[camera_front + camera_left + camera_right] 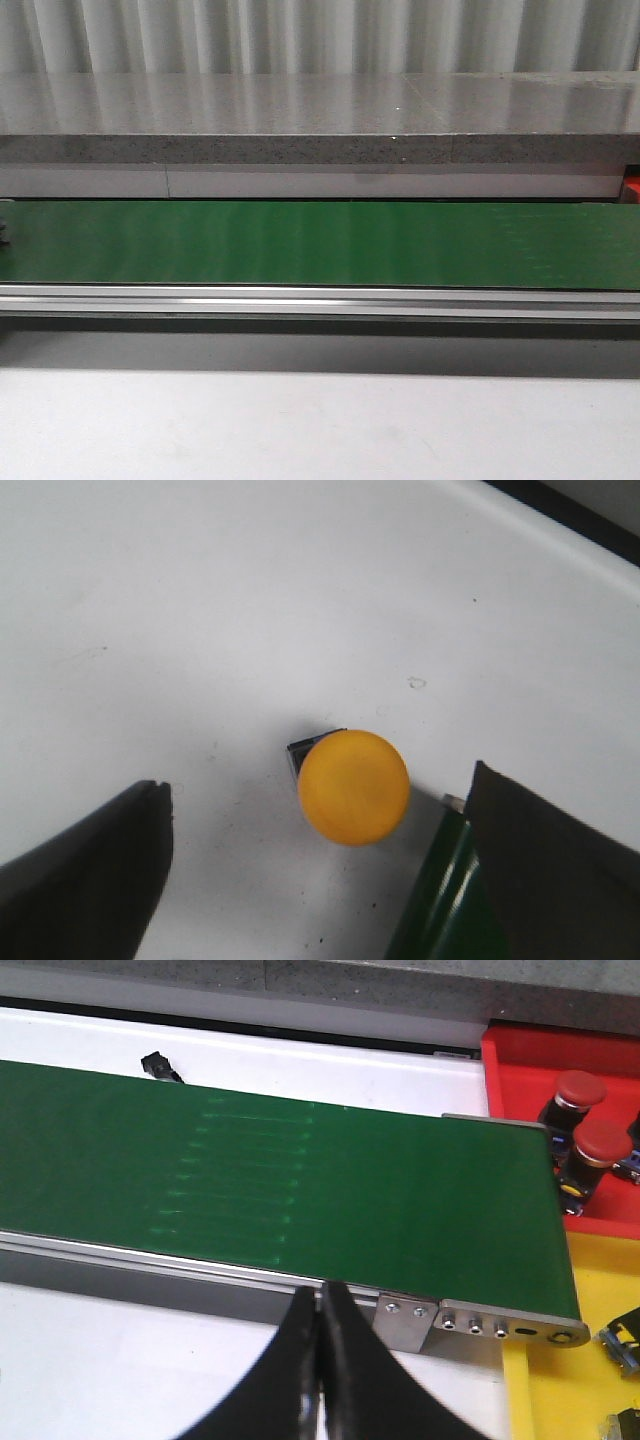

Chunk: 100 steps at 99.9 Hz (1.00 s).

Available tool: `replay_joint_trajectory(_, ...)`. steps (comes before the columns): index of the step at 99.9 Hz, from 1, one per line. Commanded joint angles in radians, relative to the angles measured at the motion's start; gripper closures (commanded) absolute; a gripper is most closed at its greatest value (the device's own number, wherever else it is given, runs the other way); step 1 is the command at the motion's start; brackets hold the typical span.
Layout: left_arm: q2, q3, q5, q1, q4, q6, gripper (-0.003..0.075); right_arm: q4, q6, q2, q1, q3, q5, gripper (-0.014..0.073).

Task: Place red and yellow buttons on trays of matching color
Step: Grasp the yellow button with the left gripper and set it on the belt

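A yellow button (353, 786) is seen on the white table (250, 600) between the spread left gripper (320, 860) fingers, untouched. The right gripper (318, 1360) is pressed together above the green conveyor belt (300, 1180) edge.

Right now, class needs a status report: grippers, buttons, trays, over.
Left gripper open, straddling yellow button on white table. Right gripper shut, empty, by green conveyor. Two red buttons in red tray.

Two red buttons (580, 1088) (602, 1142) sit in one red tray (520, 1055); one yellow button (353, 786) lies on the white table (200, 600) — plus one yellow tray (540, 1390) and one green conveyor belt (320, 243).
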Motion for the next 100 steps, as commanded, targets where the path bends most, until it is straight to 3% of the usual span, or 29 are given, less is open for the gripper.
replay_joint_trajectory(1, -0.002, -0.075, 0.0, 0.004, -0.023, -0.033, 0.0178, -0.011, -0.013, 0.002, 0.0, -0.027, -0.076, 0.0661)
replay_joint_trajectory(30, 0.116, -0.183, 0.09, 0.004, -0.047, -0.042, 0.0178, -0.011, -0.013, 0.002, 0.0, -0.027, -0.076, 0.0661)
replay_joint_trajectory(66, 0.18, -0.187, 0.129, 0.004, -0.043, -0.068, 0.0185, -0.011, -0.013, 0.002, 0.0, -0.027, -0.076, 0.0661)
replay_joint_trajectory(78, 0.182, -0.187, 0.124, 0.004, -0.043, -0.068, 0.0234, -0.011, -0.013, 0.002, 0.0, -0.027, -0.076, 0.0661)
replay_joint_trajectory(100, 0.182, -0.187, 0.103, 0.004, -0.043, -0.068, 0.0398, -0.011, -0.013, 0.002, 0.0, -0.027, -0.076, 0.0661)
